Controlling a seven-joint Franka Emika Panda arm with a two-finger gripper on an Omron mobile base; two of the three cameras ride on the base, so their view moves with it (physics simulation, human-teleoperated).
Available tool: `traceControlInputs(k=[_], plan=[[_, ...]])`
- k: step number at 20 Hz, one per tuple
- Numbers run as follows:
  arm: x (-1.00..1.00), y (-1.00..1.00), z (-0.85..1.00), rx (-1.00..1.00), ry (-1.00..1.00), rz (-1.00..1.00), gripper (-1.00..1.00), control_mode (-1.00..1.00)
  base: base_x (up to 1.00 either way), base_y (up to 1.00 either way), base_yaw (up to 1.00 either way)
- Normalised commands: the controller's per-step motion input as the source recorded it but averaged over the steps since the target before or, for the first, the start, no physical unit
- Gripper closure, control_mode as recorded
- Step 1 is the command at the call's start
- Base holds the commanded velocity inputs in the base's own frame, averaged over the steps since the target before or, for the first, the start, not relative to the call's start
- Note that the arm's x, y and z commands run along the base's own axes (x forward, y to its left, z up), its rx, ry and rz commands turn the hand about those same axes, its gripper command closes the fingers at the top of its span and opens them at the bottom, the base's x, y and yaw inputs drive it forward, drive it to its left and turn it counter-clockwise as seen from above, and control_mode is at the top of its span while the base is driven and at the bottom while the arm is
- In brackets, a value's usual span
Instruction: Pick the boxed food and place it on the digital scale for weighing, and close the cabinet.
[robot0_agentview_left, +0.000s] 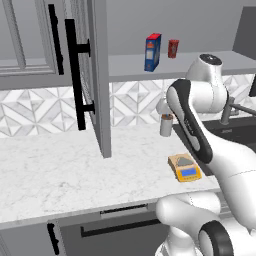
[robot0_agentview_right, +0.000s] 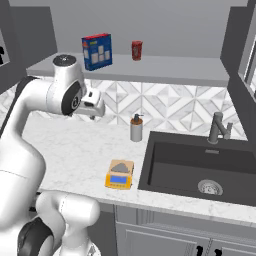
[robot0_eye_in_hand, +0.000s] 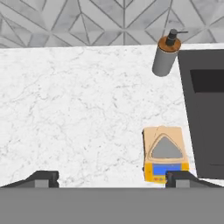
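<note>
The boxed food (robot0_agentview_left: 153, 52) (robot0_agentview_right: 97, 51), a blue and red carton, stands upright on the inner shelf of the open cabinet (robot0_agentview_left: 98, 75). The cabinet's left door swings out over the counter, with a black bar handle (robot0_agentview_left: 75, 75) on it. Near the counter's front edge, beside the sink, lies the yellow-orange digital scale (robot0_agentview_left: 184, 167) (robot0_agentview_right: 120, 174) (robot0_eye_in_hand: 165, 153). My gripper (robot0_eye_in_hand: 111, 179) hangs open and empty above the counter, well below the shelf. It looks down, and the scale is well below it.
A small red can (robot0_agentview_left: 173, 48) (robot0_agentview_right: 136, 50) stands on the shelf right of the carton. A grey soap dispenser (robot0_agentview_left: 166, 124) (robot0_agentview_right: 136, 128) (robot0_eye_in_hand: 166, 54) is by the backsplash. The dark sink (robot0_agentview_right: 195, 167) and faucet (robot0_agentview_right: 218, 128) lie to the right. Drawers sit under the counter.
</note>
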Motion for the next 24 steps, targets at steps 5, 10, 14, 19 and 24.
traceControlInputs(k=[5,10,14,19,24], plan=[[-0.11,0.18,0.55,-0.07,-0.20,0.00,-1.00,-1.00,0.00,0.00,0.00],[0.00,0.14,0.50,-0.02,-0.18,0.00,-1.00,-1.00,0.00,0.00,0.00],[0.00,0.17,0.50,-0.02,-0.26,-0.08,-1.00,-1.00,0.00,0.00,0.00],[0.11,0.08,0.53,-0.05,-0.28,-0.18,-1.00,-1.00,0.00,0.00,0.00],[0.14,0.04,0.49,0.00,-0.24,-0.12,-1.00,-1.00,0.00,0.00,0.00]])
